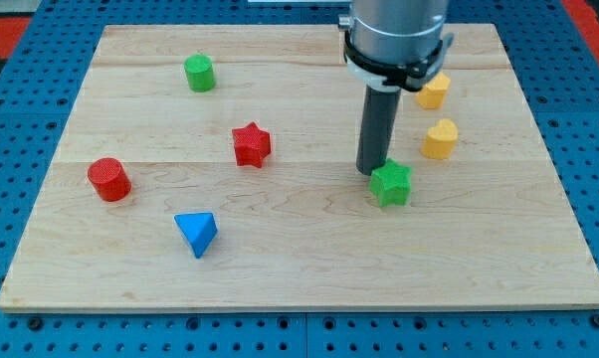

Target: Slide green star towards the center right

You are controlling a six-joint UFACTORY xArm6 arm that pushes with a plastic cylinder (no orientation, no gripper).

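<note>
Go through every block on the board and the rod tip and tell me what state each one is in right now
my tip: down at the board, against the green star's upper left edge.
green star: flat, right of centre, touching the tip.
red star: flat, alone near centre.
red cylinder: upright, at the view's left.
green cylinder: upright, upper left.
blue triangle: alone, lower left.
upper yellow block: partly hidden by the arm.
lower yellow block: untouched, above-right of the green star.
</note>
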